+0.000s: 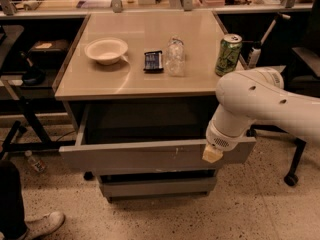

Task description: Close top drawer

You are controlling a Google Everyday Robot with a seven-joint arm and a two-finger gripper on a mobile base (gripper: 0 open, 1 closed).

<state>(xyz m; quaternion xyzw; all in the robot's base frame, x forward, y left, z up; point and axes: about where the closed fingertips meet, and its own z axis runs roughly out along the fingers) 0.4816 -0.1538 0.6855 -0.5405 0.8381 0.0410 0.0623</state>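
– Looking for the gripper [212, 154], where is it?

– Low by the top drawer [150, 156], just short of its grey front right of centre. Only a pale tan tip shows under the white arm [260, 101]; the rest is hidden by the wrist, so whether it is open or closed I cannot tell.

– And the drawer itself?

– Pulled out from under the table [90, 86], its inside too dark to read. Its right end is partly covered by the arm.

– What can be counted?

– Four things on the tabletop: one white bowl [106, 50], one dark packet [153, 61], one clear bottle [175, 56], one green can [228, 54]. The packet and the clear bottle lie just beside each other; the can stands near the right edge. Below the open drawer one narrower front [157, 186] shows.

– Room around it?

– Speckled floor [240, 214] lies open in front. At the left, a small bottle [36, 161] lies on the floor and a white shoe [37, 225] is cut off by the lower corner. At the right, a chair leg with a caster [291, 178] stands near the arm.
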